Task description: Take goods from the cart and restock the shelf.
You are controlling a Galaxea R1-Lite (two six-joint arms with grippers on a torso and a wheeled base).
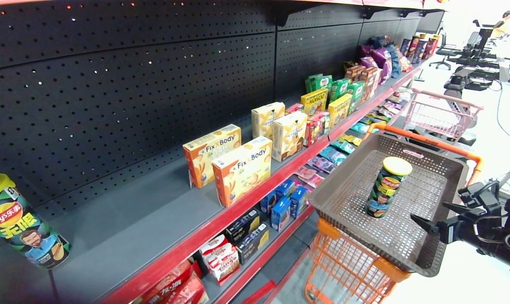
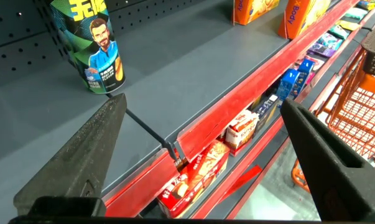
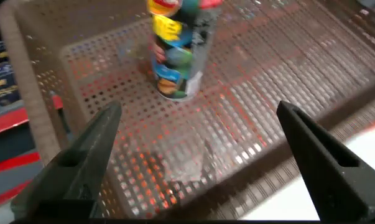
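Lower right, right gripper spread wide near upright cart can in brown basket, lower left, shelf can, left gripper spread nearby.

A pink cart stands before a distant office chair.

The head view looks forward and down along the shelf, with the cart basket at its right. The left wrist view hangs close over the shelf's front edge, facing the chips can far left on the shelf. The right wrist view looks down closely into the cart basket at a second can, and the head view shares both cans.
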